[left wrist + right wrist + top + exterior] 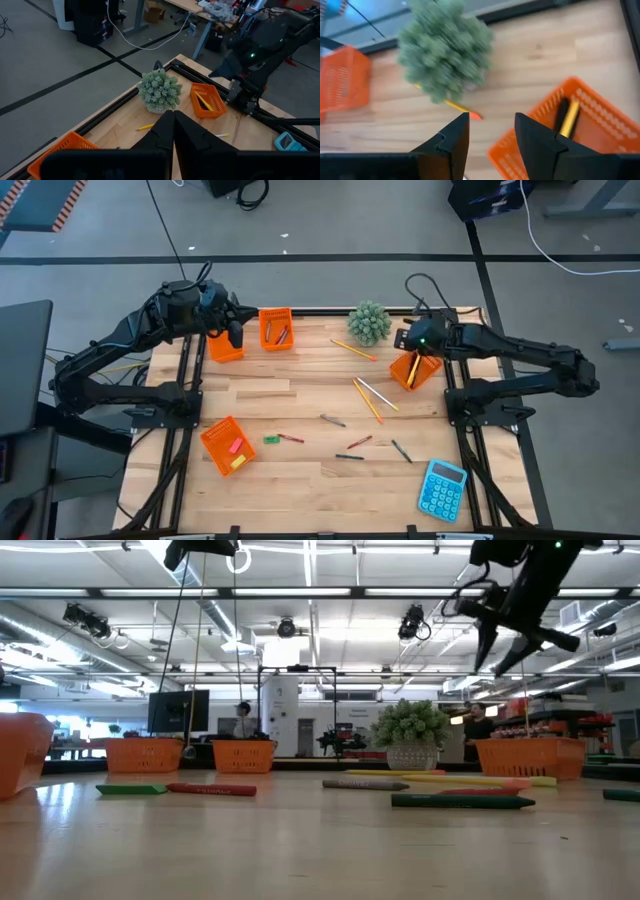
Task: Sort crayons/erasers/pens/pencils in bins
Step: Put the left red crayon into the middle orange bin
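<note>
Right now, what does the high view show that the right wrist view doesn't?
High view only: the blue calculator, the bin with erasers, loose crayons and pens, and the shut left gripper.
Right wrist view only: the right gripper open and empty, seen close.
Both: the plant and the right-hand bin holding a pencil.

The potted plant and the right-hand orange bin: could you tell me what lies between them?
In the high view, one yellow pencil lies between the plant and the bin.
</note>
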Controlling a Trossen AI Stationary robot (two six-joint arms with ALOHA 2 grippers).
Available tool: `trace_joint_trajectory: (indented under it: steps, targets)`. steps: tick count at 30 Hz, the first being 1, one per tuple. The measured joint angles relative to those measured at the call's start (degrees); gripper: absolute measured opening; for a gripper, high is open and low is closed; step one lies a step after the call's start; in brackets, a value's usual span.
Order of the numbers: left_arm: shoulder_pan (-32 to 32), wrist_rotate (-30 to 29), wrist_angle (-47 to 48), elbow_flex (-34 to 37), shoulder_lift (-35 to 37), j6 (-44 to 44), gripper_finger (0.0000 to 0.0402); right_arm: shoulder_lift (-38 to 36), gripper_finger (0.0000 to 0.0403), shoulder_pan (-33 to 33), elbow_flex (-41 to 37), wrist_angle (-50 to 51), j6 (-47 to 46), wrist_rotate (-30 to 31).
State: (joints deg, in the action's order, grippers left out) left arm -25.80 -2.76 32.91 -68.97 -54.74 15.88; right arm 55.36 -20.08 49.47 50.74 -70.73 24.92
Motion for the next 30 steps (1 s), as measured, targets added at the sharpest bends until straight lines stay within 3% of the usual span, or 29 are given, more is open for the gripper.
trace_joint_trajectory:
  steps: [7, 15, 25, 30]
  targets:
    - [0.0, 0.0, 0.0, 0.0, 0.0, 0.0, 0.0024, 0.8, 0.0163, 0.0, 3.1, -0.9, 4.3, -0.2]
    - [0.1, 0.0, -0.1, 0.0, -0.4, -1.6, 0.0016, 3.3, 0.0163, 1.3, 3.1, -9.5, 6.4, -3.4]
    - [0.2, 0.0, 0.1, 0.0, -0.8, -5.1, 0.0029, 12.4, 0.0163, 8.3, 3.1, -19.2, 9.4, -6.6]
    - [0.1, 0.0, 0.4, 0.0, -0.8, -7.8, 0.003, 17.2, 0.0163, 12.3, 3.1, -19.5, 4.5, -6.6]
